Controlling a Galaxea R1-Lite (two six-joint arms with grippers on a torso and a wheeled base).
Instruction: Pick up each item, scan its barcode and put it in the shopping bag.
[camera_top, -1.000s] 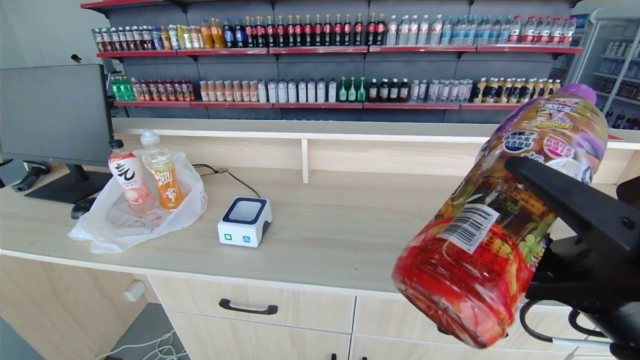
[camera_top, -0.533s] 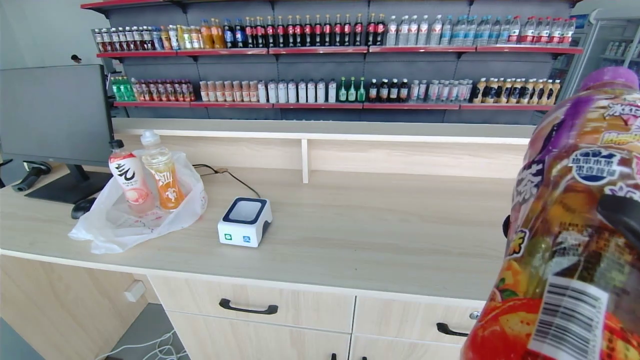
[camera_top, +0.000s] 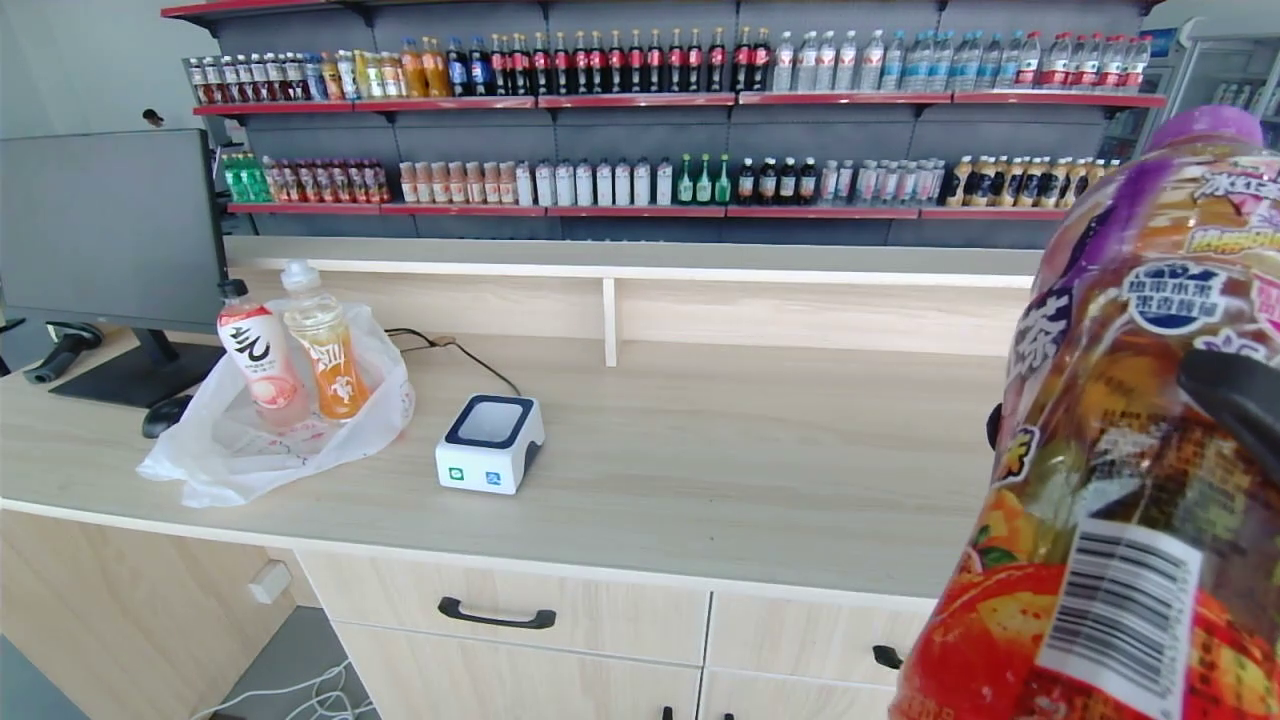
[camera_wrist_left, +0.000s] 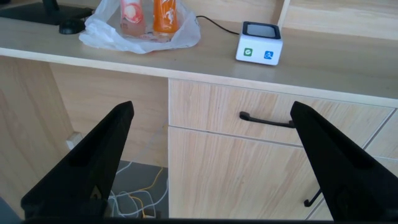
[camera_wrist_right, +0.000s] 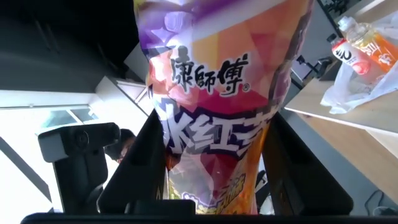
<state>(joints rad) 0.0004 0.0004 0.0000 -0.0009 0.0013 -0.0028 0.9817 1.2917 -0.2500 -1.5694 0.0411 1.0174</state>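
Right arm is raised, holding the iced tea bottle (camera_top: 1130, 420) in the air well off to the right of the scanner (camera_top: 490, 442) and close to the head camera. The right gripper (camera_wrist_right: 217, 180) is pinched on the bottle's middle, with a black finger (camera_top: 1232, 400) across the label on each side. The bottle is nearly upright with a slight tilt, purple cap on top and red end at the bottom, and its barcode (camera_top: 1120, 600) faces the head camera (not the scanner).

The left arm is low, below the scanner's level and out in front of the table (camera_top: 750, 470). The left gripper (camera_wrist_left: 208, 180) is spread wide with nothing between the fingers, pointing at the drawer fronts and the black drawer handle (camera_wrist_left: 267, 120).

The shopping bag (camera_top: 230, 450) sits on the table just left of the scanner, crumpled with its mouth open. Two bottles stand upright in it side by side: a pink-label bottle (camera_top: 258, 360) and an orange bottle (camera_top: 325, 355), the orange one nearer the scanner. The scanner's cable (camera_top: 450, 350) runs back from it toward the bag. Left of the scanner, past the bag, are a monitor (camera_top: 105, 230) and a mouse (camera_top: 165, 415).
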